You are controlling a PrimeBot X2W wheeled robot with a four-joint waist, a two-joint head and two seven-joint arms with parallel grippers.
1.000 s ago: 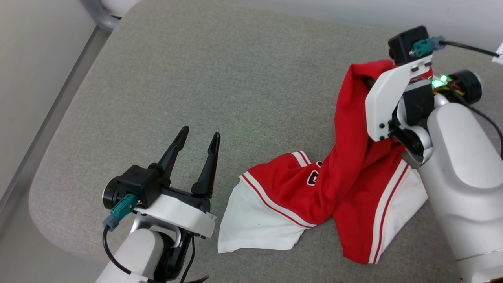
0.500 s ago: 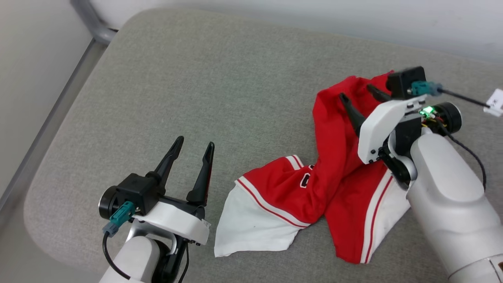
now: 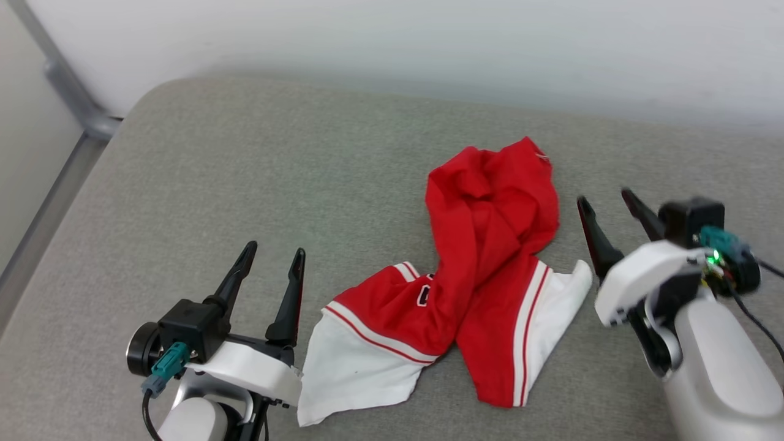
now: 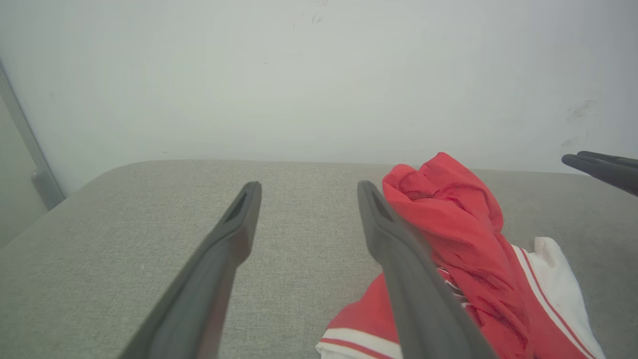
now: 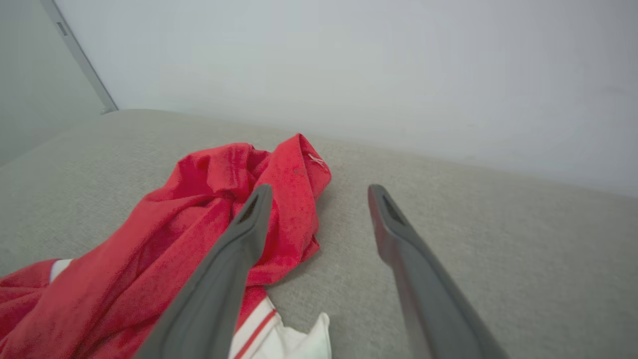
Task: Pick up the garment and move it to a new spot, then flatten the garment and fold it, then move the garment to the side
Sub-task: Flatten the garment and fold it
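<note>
**Fig. – head view.** Red jersey T-shirt (image 3: pixel 484 245) lies crumpled on grey upholstered surface (image 3: pixel 214 171), between the two grippers. Its red body is bunched in a ridge running toward the wall (image 3: pixel 429 43), w/ white sleeves and red-white trim spread on the near side. Black lettering mostly hidden in a fold.

L gripper (image 3: pixel 275 248): fingers spread, empty, near the left sleeve.

R gripper (image 3: pixel 603 196): fingers spread, empty, just beside the shirt's right edge – contact can't be told.

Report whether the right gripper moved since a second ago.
Yes. The right gripper let go and drew back off the garment, nearer the robot on the cushion.
</note>
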